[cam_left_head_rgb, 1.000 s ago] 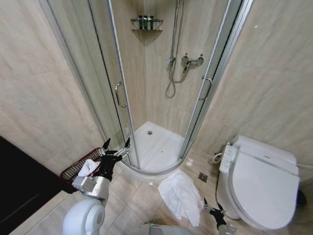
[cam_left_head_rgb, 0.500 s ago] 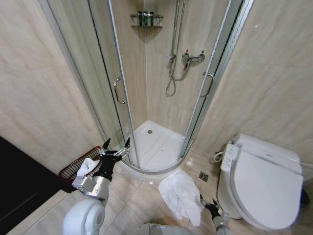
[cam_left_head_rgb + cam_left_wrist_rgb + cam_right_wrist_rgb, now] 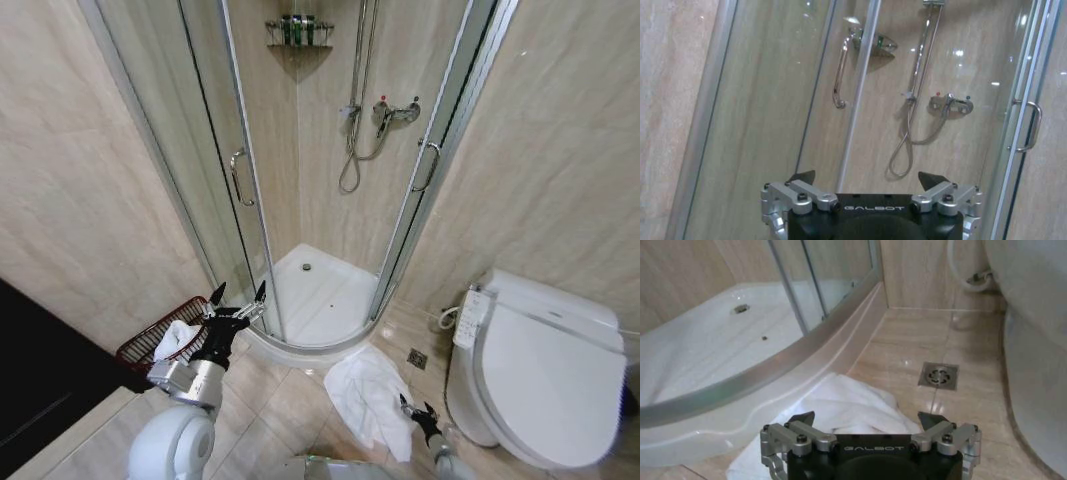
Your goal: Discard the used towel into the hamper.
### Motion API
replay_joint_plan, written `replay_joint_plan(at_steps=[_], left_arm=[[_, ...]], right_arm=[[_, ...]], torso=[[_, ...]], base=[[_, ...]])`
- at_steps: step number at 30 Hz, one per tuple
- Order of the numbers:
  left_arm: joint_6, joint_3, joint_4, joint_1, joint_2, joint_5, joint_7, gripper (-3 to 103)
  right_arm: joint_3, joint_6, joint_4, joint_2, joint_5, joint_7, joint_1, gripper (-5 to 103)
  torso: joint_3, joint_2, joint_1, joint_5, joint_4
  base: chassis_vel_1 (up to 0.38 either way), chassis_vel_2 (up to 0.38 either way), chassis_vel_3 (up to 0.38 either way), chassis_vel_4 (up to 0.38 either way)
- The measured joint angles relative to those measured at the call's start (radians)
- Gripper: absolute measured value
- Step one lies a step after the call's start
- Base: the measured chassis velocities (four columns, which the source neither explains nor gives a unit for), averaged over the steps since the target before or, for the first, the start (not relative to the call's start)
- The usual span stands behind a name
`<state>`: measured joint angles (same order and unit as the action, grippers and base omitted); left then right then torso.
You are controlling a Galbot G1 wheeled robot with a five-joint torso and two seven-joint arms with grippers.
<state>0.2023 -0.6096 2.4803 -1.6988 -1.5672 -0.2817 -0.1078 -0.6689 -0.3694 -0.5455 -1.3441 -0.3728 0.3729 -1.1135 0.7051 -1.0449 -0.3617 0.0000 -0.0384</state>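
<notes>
Left gripper (image 3: pixel 238 299) beside towel-holding hamper (image 3: pixel 141 345)

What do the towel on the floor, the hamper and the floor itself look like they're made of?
The towel: soft white cloth, probably cotton terry, judging by its limp folds. The hamper: thin dark red-brown slats, likely coated metal wire, though the finish is hard to confirm. The floor: glossy beige tile, stone-look, with grout lines and reflections.
</notes>
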Motion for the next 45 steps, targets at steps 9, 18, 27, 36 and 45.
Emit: replay_joint_plan(at_steps=[9,18,27,36,45], left_arm=[[0.000,0.000,0.000,0.000,0.000,0.000,0.000,100],[0.000,0.000,0.000,0.000,0.000,0.000,0.000,100],[0.000,0.000,0.000,0.000,0.000,0.000,0.000,100],[0.000,0.000,0.000,0.000,0.000,0.000,0.000,100],[0.000,0.000,0.000,0.000,0.000,0.000,0.000,100]], right_arm=[[-0.073,-0.059,0.149,0.009,0.110,0.033,0.055,100],[-0.129,-0.099,0.185,0.005,0.170,0.100,0.069,100],[-0.139,-0.109,0.202,0.009,0.189,0.109,0.072,100],[-0.143,-0.106,0.219,0.016,0.209,0.121,0.087,100],[-0.165,-0.107,0.252,0.013,0.288,0.109,0.113,100]], torso=[[-0.026,0.046,0.020,0.0001,0.0000],[-0.045,0.080,0.036,0.0001,-0.0001],[-0.066,0.117,0.052,0.0001,0.0001],[-0.087,0.156,0.069,0.0000,0.0003],[-0.104,0.188,0.084,0.0000,0.0003]], base=[[0.000,0.000,0.000,0.000],[0.000,0.000,0.000,0.000],[0.000,0.000,0.000,0.000],[0.000,0.000,0.000,0.000],[0.000,0.000,0.000,0.000]])
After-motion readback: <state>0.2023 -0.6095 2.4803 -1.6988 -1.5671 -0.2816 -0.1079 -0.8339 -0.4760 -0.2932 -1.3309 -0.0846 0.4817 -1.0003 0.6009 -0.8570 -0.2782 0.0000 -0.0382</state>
